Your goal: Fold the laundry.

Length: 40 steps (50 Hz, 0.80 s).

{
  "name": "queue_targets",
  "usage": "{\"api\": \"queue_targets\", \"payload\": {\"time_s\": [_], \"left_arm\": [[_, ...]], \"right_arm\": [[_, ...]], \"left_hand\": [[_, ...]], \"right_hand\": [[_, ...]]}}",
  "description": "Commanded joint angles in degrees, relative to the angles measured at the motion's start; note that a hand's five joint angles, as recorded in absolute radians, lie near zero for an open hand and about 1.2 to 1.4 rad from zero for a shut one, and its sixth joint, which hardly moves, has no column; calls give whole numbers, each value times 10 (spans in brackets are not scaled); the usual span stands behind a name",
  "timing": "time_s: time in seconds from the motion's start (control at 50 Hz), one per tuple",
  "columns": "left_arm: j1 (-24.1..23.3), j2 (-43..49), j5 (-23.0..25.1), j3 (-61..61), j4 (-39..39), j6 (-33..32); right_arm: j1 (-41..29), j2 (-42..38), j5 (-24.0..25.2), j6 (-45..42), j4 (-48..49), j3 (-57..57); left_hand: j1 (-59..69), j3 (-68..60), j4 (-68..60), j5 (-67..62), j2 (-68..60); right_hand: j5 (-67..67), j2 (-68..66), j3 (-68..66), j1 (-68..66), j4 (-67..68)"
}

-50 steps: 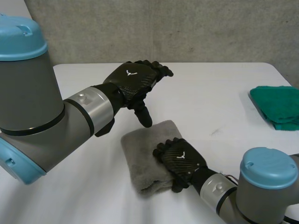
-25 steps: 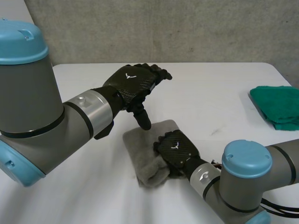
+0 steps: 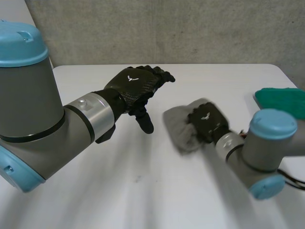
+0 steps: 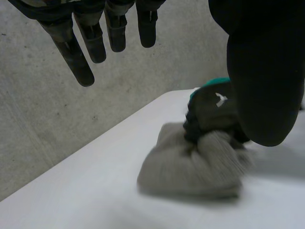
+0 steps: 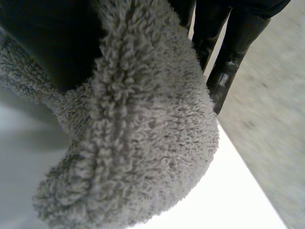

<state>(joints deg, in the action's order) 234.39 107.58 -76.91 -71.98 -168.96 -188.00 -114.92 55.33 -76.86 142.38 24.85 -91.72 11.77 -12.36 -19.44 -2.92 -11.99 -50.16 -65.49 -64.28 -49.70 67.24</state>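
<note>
A folded grey towel (image 3: 177,130) is off the table's middle, towards the right. My right hand (image 3: 206,122) is shut on it from its right side. In the right wrist view the towel (image 5: 143,143) bulges between the thumb and the fingers (image 5: 237,36) of that hand. My left hand (image 3: 136,84) hovers open above the table, left of the towel, touching nothing. The left wrist view has its straight fingers (image 4: 78,52) spread above the towel (image 4: 190,167), with the right hand (image 4: 214,109) clamped on the towel's far side.
A folded green cloth (image 3: 282,97) lies at the table's right edge, behind my right arm's elbow. The white table (image 3: 119,191) ends at a grey wall at the back.
My right hand closed on the grey towel and carried it from the front middle to the right and further back. The left hand barely moved.
</note>
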Motion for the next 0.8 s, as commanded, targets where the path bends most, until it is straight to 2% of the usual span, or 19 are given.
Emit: {"api": "queue_targets", "payload": {"time_s": [0.02, 0.14, 0.32, 0.44, 0.56, 0.66, 0.74, 0.8], "left_arm": [[0, 0, -1, -2, -1, 0], [1, 0, -1, -8, -1, 0], [4, 1, -3, -9, -1, -1], [4, 0, -3, -8, -1, -1], [3, 0, -3, -9, -1, 1], [3, 3, -3, -11, -1, 5], [3, 6, -3, -17, -1, 7], [1, 8, -3, -18, -1, 9]], "right_arm": [[104, -74, 6, -26, -59, 145], [149, -148, 56, -29, -148, 279], [203, -164, 55, 3, -162, 457], [235, -168, 57, 85, -167, 585], [279, -173, 81, 98, -180, 604], [330, -181, 158, 95, -212, 561], [369, -188, 201, 77, -212, 516], [392, -198, 215, 50, -210, 495]], "left_hand": [[-16, 21, 92, 27, 18], [-16, 21, 92, 27, 18], [-16, 21, 92, 27, 18], [-16, 21, 92, 27, 18], [-16, 21, 92, 27, 18], [-16, 21, 92, 27, 18], [-16, 21, 92, 27, 18], [-16, 21, 92, 27, 18]], "right_hand": [[-196, -142, -154, -300, 125], [-196, -142, -154, -300, 125], [-198, -145, -157, -303, 128], [-197, -144, -156, -302, 126], [-198, -145, -157, -303, 128], [-197, -144, -156, -302, 126], [-197, -144, -156, -302, 126], [-197, -144, -156, -302, 126]]}}
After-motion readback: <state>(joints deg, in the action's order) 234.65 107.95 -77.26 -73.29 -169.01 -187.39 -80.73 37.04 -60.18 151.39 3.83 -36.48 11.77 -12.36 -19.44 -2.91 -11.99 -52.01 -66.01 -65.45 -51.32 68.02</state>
